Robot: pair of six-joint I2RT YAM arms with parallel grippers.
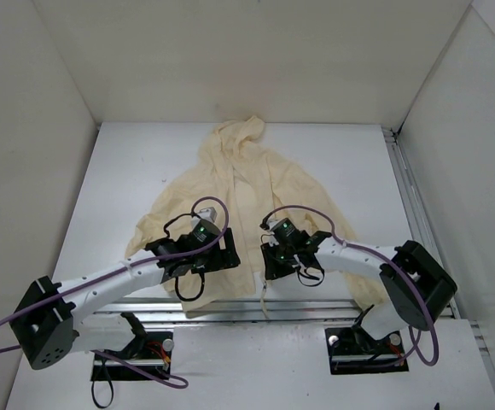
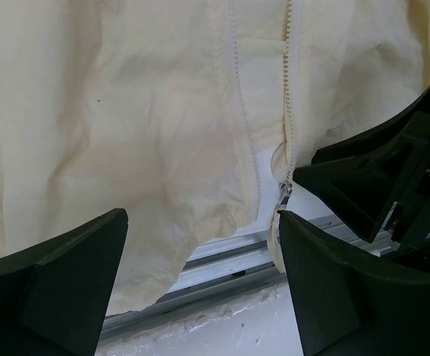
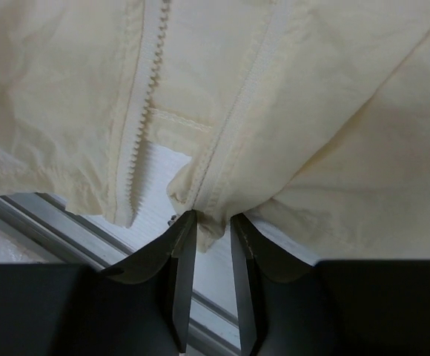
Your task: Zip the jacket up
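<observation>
The pale cream hooded jacket (image 1: 247,184) lies flat on the table, hood at the far end and front unzipped at the hem. My left gripper (image 1: 220,254) is open over the left hem; in the left wrist view (image 2: 200,222) the hem (image 2: 163,170) lies between its wide-apart fingers. The zipper teeth (image 2: 289,89) and small metallic pull (image 2: 283,196) are by its right finger (image 2: 333,282). My right gripper (image 1: 270,263) is closing on the bottom end of the right zipper edge (image 3: 213,189), with fabric bunched between the fingertips (image 3: 213,219). The other tooth row (image 3: 142,111) hangs loose to the left.
A metal rail (image 1: 316,307) runs along the table's near edge just under the hem, and also shows in the left wrist view (image 2: 222,259). White walls enclose the table on three sides. Purple cables (image 1: 209,205) loop above both wrists.
</observation>
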